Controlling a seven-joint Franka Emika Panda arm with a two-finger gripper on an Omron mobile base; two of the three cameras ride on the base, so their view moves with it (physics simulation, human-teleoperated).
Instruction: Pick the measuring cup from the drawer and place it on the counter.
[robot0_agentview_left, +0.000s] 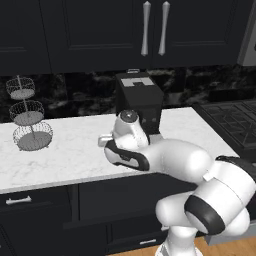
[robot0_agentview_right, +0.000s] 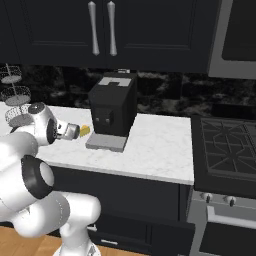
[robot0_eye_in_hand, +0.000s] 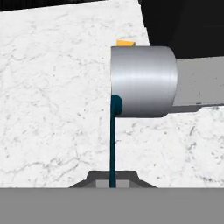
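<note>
Grey metal, the measuring cup (robot0_eye_in_hand: 143, 82) hangs straight ahead of the claw (robot0_eye_in_hand: 112, 183), whose fingers are clenched on the far end of its thin teal handle (robot0_eye_in_hand: 113, 144). It is held out over the white marble counter (robot0_eye_in_hand: 52, 100), apparently clear of the surface, though the gap is hard to judge. Just past the cup, away from the claw, a yellow cheese wedge (robot0_eye_in_hand: 125, 43) peeks out, and to one side stands the black coffee machine (robot0_agentview_right: 112, 110) with its grey drip tray (robot0_eye_in_hand: 199, 83) close by the cup. The right base view shows the cup (robot0_agentview_right: 70, 131) beside the wedge. By my reading the placing step is in hand: next, lower the cup onto bare marble short of the tray and wedge, then release.
</note>
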